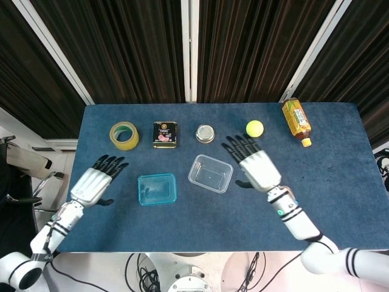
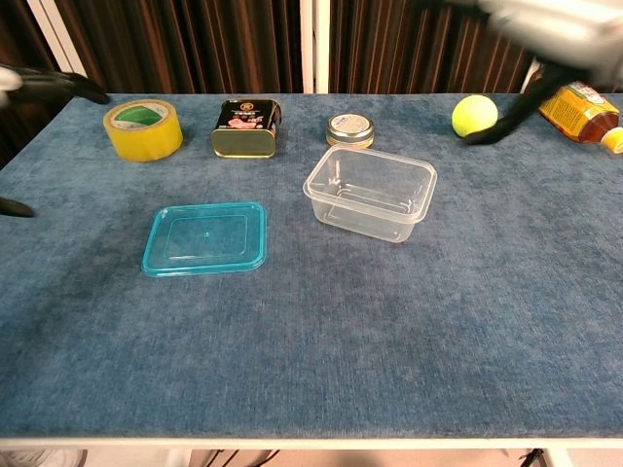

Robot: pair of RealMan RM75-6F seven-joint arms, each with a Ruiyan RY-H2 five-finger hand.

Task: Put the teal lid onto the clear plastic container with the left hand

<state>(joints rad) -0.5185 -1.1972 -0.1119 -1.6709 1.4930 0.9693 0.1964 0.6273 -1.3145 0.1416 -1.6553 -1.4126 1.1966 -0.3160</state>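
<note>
The teal lid (image 1: 157,188) (image 2: 205,237) lies flat on the blue table, left of centre. The clear plastic container (image 1: 211,173) (image 2: 370,193) stands open and empty just right of it, turned a little askew. My left hand (image 1: 96,181) hovers over the table's left part, a short way left of the lid, fingers spread and empty. My right hand (image 1: 256,166) is raised to the right of the container, fingers spread, holding nothing. In the chest view only dark fingertips (image 2: 58,85) show at the upper left and a blurred part of the right hand (image 2: 545,29) at the top right.
Along the far side stand a yellow tape roll (image 1: 123,134) (image 2: 142,128), a dark tin (image 1: 165,134) (image 2: 246,128), a small round metal can (image 1: 205,133) (image 2: 349,129), a yellow ball (image 1: 254,128) (image 2: 474,115) and a lying tea bottle (image 1: 296,121) (image 2: 576,103).
</note>
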